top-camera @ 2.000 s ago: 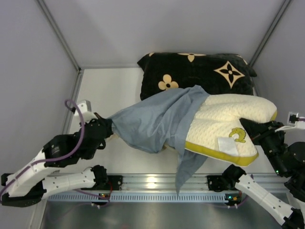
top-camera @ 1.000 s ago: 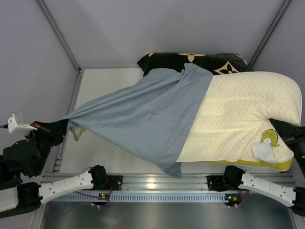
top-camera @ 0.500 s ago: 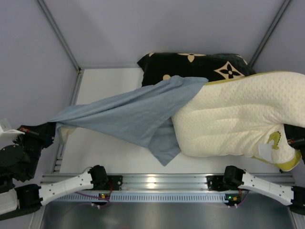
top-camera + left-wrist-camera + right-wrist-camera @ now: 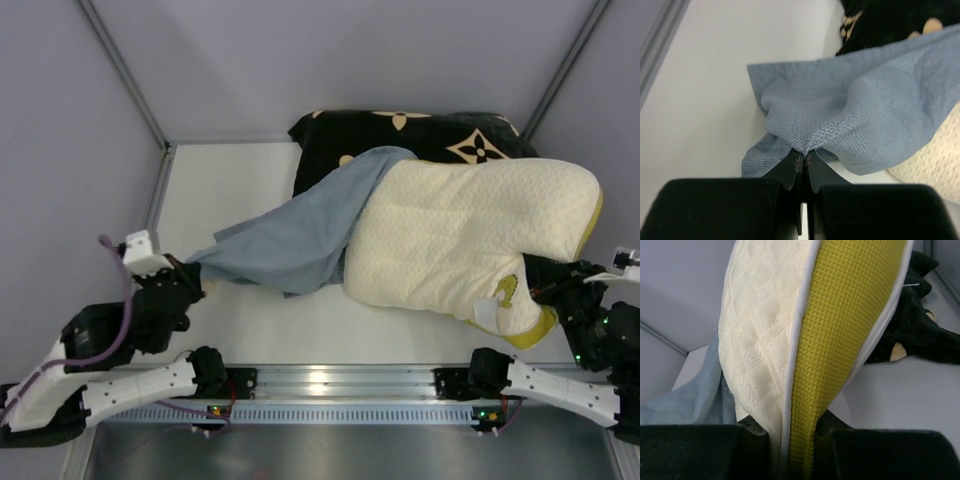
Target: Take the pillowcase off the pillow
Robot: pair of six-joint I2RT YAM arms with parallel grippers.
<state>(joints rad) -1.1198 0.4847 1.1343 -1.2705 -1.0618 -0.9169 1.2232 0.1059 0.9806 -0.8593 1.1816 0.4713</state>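
Note:
The cream knit pillow (image 4: 460, 235) with yellow-green edge lies at the right of the table, almost wholly bare. The grey-blue pillowcase (image 4: 290, 235) trails off its left end toward the left; I cannot tell if any of the pillow is still inside. My left gripper (image 4: 193, 281) is shut on the pillowcase's left corner, and the pinched fabric (image 4: 840, 120) bunches at its tips (image 4: 803, 159). My right gripper (image 4: 545, 285) is shut on the pillow's near right edge, clamping the yellow-green band (image 4: 840, 340) and cream face (image 4: 757, 335).
A black cushion with tan flower motifs (image 4: 420, 140) lies at the back, partly under the pillow and pillowcase. Grey walls close the left, back and right. A metal rail (image 4: 330, 385) runs along the near edge.
The left gripper came back in toward the table with the pillowcase corner, so the cloth went slack and bunched. The pillow dropped and shifted left with the right gripper. More pillow is bare.

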